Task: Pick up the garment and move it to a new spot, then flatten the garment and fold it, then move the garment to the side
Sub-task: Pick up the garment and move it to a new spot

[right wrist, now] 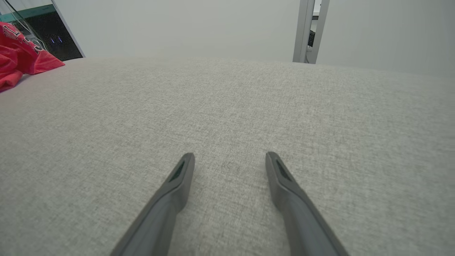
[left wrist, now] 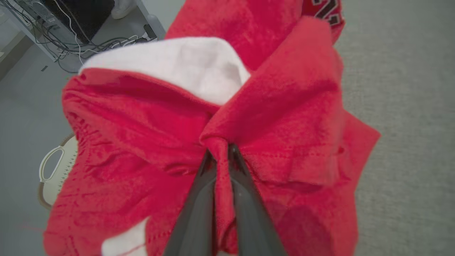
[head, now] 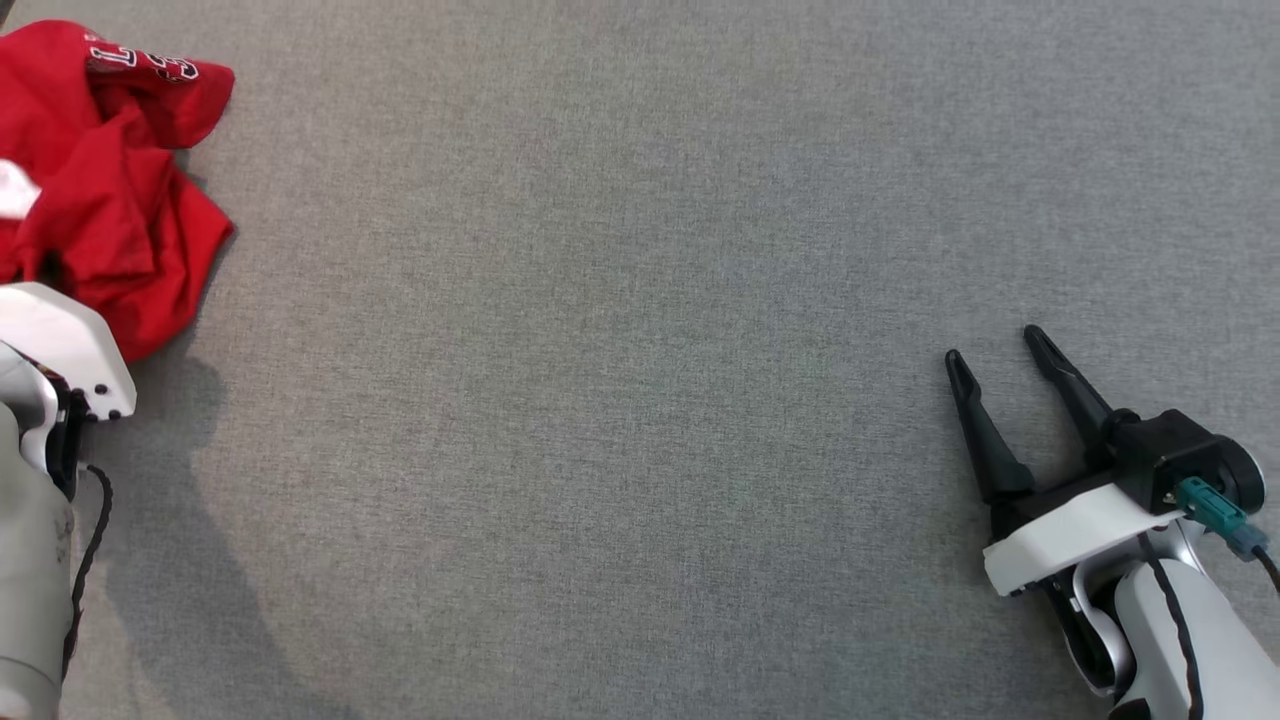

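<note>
The garment (head: 110,200) is a crumpled red shirt with white lining and lettering, heaped at the far left edge of the grey surface (head: 620,400). Up close in the left wrist view, the garment (left wrist: 284,106) bunches around my left gripper (left wrist: 221,151), whose two dark fingers are shut on a pinched fold of red cloth. In the head view, the left arm's white wrist housing (head: 60,350) sits just below the heap and hides the fingers. My right gripper (head: 995,350) rests open at the lower right, far from the garment (right wrist: 21,57), nothing between its fingers (right wrist: 181,170).
Beyond the surface's left edge, the left wrist view shows floor with a round pale basket (left wrist: 53,170), tangled cables (left wrist: 89,42) and a table leg (left wrist: 149,17). A metal post (right wrist: 307,32) stands behind the far edge in the right wrist view.
</note>
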{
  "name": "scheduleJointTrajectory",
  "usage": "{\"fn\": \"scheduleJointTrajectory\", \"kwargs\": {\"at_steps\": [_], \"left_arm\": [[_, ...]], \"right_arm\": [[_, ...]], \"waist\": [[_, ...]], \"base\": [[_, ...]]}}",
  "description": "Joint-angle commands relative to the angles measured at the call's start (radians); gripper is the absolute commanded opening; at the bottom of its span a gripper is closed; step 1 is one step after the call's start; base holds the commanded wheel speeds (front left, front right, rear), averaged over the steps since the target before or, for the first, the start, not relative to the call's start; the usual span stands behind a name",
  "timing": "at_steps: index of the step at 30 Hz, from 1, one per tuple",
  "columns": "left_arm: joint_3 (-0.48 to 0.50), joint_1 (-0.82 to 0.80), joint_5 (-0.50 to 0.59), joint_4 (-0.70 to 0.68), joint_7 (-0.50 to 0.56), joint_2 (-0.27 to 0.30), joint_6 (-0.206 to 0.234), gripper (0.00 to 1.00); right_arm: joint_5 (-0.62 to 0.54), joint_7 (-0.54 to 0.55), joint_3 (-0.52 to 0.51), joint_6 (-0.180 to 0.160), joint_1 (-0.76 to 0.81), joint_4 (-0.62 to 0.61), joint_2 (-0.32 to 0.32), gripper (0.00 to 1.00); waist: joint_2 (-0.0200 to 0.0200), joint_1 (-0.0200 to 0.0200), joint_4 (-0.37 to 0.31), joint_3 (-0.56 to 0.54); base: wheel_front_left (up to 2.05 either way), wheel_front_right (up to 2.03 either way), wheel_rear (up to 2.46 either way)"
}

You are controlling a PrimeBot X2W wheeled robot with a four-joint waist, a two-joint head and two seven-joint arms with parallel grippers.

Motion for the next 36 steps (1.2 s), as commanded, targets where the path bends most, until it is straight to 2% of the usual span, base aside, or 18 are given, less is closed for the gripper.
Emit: {"fn": "scheduleJointTrajectory", "kwargs": {"at_steps": [1,5,10,14,19,22,24,26,29,31,33,34,35,36], "left_arm": [[-0.007,-0.023,0.005,-0.006,-0.024,0.005,-0.008,0.00],[-0.044,-0.052,0.025,-0.034,-0.098,-0.001,-0.021,0.00],[-0.084,-0.088,0.035,-0.063,-0.155,-0.044,-0.042,0.00],[-0.120,-0.102,0.028,-0.091,-0.187,-0.112,-0.058,0.00],[-0.190,-0.066,0.027,-0.136,-0.204,-0.230,-0.069,0.00],[-0.231,-0.026,-0.016,-0.173,-0.209,-0.266,-0.075,0.00],[-0.289,0.015,-0.076,-0.211,-0.210,-0.280,-0.078,0.00],[-0.422,0.076,-0.192,-0.283,-0.210,-0.288,-0.078,0.00],[-0.601,0.147,-0.296,-0.380,-0.210,-0.279,-0.073,0.00],[-0.695,0.203,-0.360,-0.422,-0.210,-0.277,-0.049,0.00],[-0.760,0.235,-0.392,-0.466,-0.209,-0.280,-0.001,0.00],[-0.788,0.256,-0.412,-0.481,-0.209,-0.281,0.019,0.00],[-0.788,0.256,-0.412,-0.481,-0.209,-0.281,0.019,0.00],[-0.815,0.274,-0.415,-0.488,-0.209,-0.282,0.035,0.30]], "right_arm": [[0.008,0.003,-0.004,-0.001,0.029,0.025,-0.003,1.00],[0.003,0.003,-0.014,0.000,0.038,0.024,0.018,1.00],[0.009,0.002,-0.018,0.000,0.055,0.028,0.044,1.00],[0.014,0.002,-0.025,0.000,0.068,0.034,0.064,1.00],[0.017,0.002,-0.032,0.000,0.088,0.039,0.085,1.00],[0.016,0.002,-0.036,0.000,0.102,0.045,0.096,1.00],[0.018,0.002,-0.034,0.000,0.108,0.048,0.102,1.00],[0.022,0.002,-0.030,0.000,0.113,0.055,0.106,1.00],[0.027,0.002,-0.032,0.000,0.120,0.058,0.113,1.00],[0.026,0.002,-0.036,0.000,0.123,0.058,0.119,1.00],[0.029,0.002,-0.040,0.000,0.128,0.058,0.120,1.00],[0.029,0.002,-0.044,0.000,0.130,0.058,0.121,1.00],[0.029,0.002,-0.044,0.000,0.130,0.058,0.121,1.00],[0.030,0.002,-0.044,0.000,0.131,0.059,0.123,1.00]], "waist": [[0.0000,0.0000,-0.005,-0.016],[0.0000,0.0000,-0.010,-0.059],[0.0000,0.0000,-0.025,-0.119],[0.0000,0.0000,-0.046,-0.157],[0.0000,0.0000,-0.087,-0.195],[0.0000,0.0000,-0.117,-0.218],[0.0000,0.0000,-0.141,-0.231],[0.0000,0.0000,-0.166,-0.241],[0.0000,0.0000,-0.189,-0.251],[0.0000,0.0000,-0.204,-0.260],[0.0000,0.0000,-0.213,-0.266],[0.0000,0.0000,-0.216,-0.267],[0.0000,0.0000,-0.216,-0.267],[0.0000,0.0000,-0.218,-0.268]], "base": [[0.00,0.00,0.00],[0.00,0.00,0.00],[0.00,0.00,0.00],[0.00,0.00,0.00],[0.00,0.00,0.00],[0.00,0.00,0.00],[0.00,0.00,0.00],[0.00,0.00,0.00],[0.00,0.00,0.00],[0.00,0.00,0.00],[0.00,0.00,0.00],[0.00,0.00,0.00],[0.00,0.00,0.00],[0.00,0.00,0.00]]}}
